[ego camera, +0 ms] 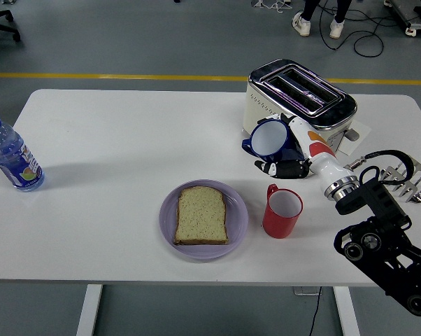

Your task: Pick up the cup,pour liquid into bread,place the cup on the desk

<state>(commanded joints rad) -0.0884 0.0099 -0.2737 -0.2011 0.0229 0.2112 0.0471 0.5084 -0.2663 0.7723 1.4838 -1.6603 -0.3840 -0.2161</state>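
Observation:
My right hand [284,157] is shut on a blue cup [268,138] with a white inside. It holds the cup in the air in front of the toaster, tilted with its mouth toward the left. A slice of bread [201,215] lies on a lilac plate [237,225] near the table's front edge, below and left of the cup. My left arm is out of view.
A red mug [282,211] stands just right of the plate, left of my right forearm. A cream toaster [298,101] stands behind the hand. A water bottle [12,157] stands at the table's far left. A metal rack [403,178] lies at the right edge.

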